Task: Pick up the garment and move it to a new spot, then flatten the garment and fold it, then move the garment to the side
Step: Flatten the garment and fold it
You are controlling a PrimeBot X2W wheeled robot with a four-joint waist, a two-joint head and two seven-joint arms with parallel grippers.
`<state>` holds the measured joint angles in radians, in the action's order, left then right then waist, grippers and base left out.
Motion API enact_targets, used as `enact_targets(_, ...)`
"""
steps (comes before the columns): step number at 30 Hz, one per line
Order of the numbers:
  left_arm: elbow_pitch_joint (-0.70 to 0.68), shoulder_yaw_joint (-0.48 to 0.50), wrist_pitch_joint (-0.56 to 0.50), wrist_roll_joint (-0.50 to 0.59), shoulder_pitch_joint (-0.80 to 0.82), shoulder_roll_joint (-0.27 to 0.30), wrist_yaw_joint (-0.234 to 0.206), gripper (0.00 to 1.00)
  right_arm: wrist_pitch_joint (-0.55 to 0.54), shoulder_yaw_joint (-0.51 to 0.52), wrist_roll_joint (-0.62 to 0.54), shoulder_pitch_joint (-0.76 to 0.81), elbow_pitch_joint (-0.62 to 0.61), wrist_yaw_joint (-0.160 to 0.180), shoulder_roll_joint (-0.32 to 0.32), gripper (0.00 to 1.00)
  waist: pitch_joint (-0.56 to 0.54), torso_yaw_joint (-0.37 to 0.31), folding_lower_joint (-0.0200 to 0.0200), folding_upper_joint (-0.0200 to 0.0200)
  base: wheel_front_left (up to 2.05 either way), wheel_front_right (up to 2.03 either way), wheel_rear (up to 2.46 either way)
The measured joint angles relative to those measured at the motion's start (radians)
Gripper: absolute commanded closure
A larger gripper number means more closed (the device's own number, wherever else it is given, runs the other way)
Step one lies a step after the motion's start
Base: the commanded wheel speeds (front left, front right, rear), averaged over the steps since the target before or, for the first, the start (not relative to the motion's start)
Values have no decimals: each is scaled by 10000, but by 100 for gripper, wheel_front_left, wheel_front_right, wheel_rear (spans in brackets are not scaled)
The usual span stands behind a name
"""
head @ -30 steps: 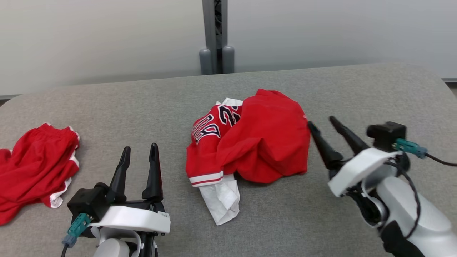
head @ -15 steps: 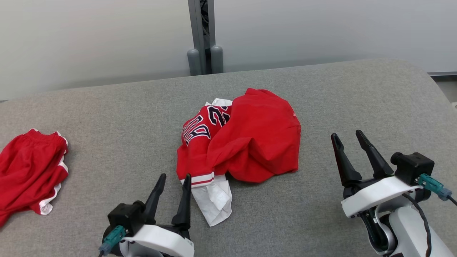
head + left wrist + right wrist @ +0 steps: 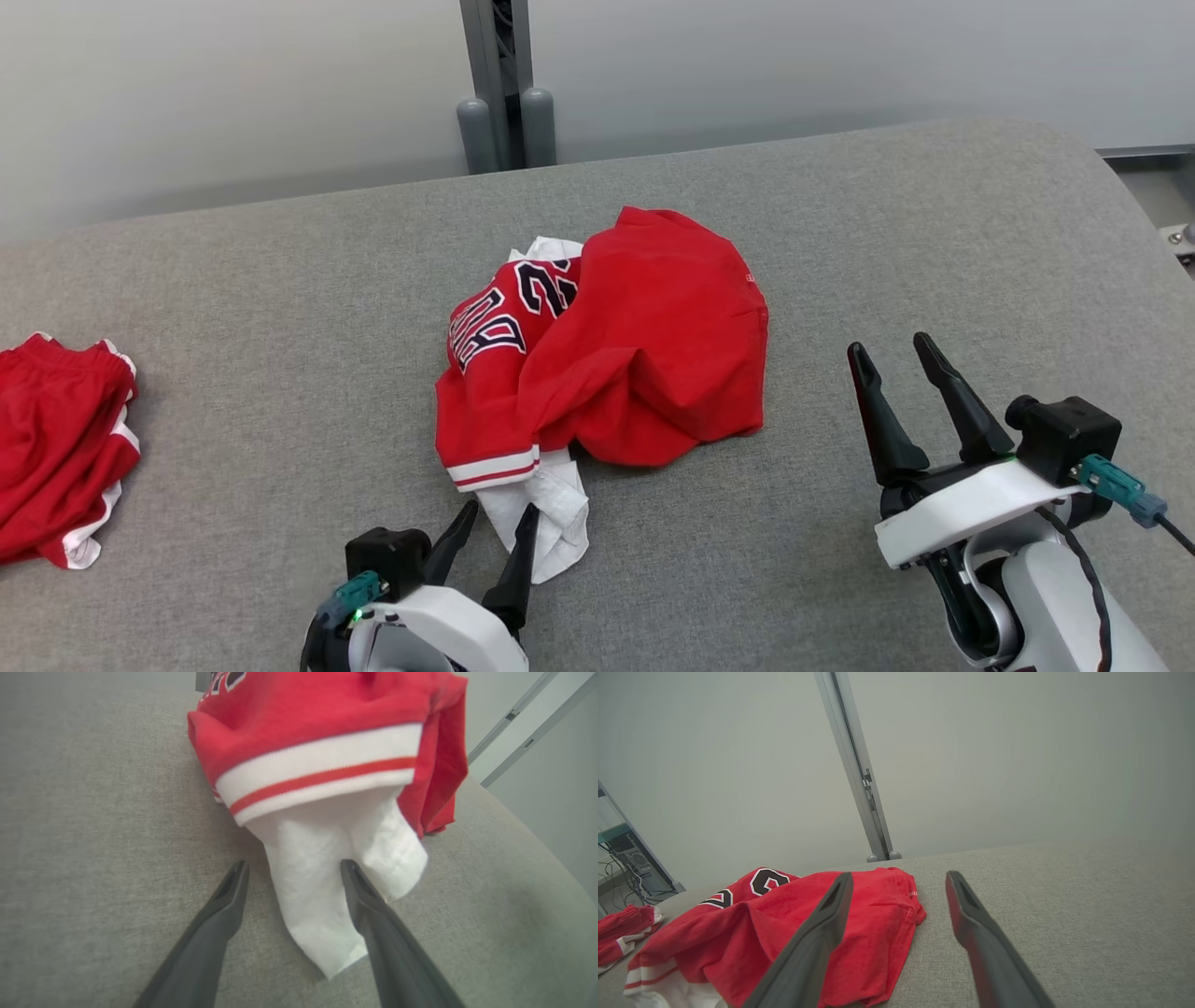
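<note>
Grey woven-fabric tabletop (image 3: pixel 887 233), far-right corner rounded. Crumpled red shorts with white side trim (image 3: pixel 56 439) lie on its left side, partly cut off by the head view's edge. Behind the far edge stands an upright grey metal post (image 3: pixel 493 56) with two short grey cylinders (image 3: pixel 474 135) at its base, flanked by pale matt wall panels (image 3: pixel 233 93). Right wrist view, far left: possibly a dark computer tower with loose cables (image 3: pixel 633 858), too small to confirm.
</note>
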<state>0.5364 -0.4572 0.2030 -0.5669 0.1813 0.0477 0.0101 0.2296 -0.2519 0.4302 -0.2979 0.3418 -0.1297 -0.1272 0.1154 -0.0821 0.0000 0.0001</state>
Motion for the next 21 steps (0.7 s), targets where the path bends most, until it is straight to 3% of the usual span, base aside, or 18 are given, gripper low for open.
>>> enact_targets(6, 577, -414, -58, -640, 572, 4, 176, 0, -8, 15, -75, -1, -36, 0, 77, 0, 173, -148, 0, 0, 0, 0, 0)
enact_targets(7, 656, -476, -61, -780, 648, 4, 261, 19, -8, 27, -79, -1, -36, 0, 84, 0, 188, -165, 0, 0, 0, 0, 0)
enact_targets(8, 746, -535, -46, -823, 728, 4, 276, 75, -8, 42, -92, -2, -31, 0, 96, 0, 199, -181, 0, 0, 0, 0, 0)
enact_targets(9, 813, -575, 31, -817, 797, 2, 290, 100, -8, 59, -98, -2, -21, 0, 102, 0, 204, -195, 0, 0, 0, 0, 0)
enact_targets(11, 894, -506, 230, -694, 985, 13, 211, 100, -6, 119, -150, -4, 4, 0, 128, 0, 205, -204, 0, 0, 0, 0, 0)
enact_targets(13, 867, -313, 443, -382, 1208, 157, -144, 100, -4, 198, -222, -4, 58, 0, 142, 0, 187, -197, 0, 0, 0, 0, 0)
enact_targets(17, 213, 151, 558, 878, 1602, 945, -1312, 100, 12, 345, -376, -1, 215, 0, 199, 0, 114, -144, 0, 0, 0, 0, 0)
enact_targets(21, -1902, 934, 575, 2357, 1850, 1453, -2328, 100, 67, 531, -495, -1, 303, 0, 284, 0, 12, -50, 0, 0, 0, 0, 0)
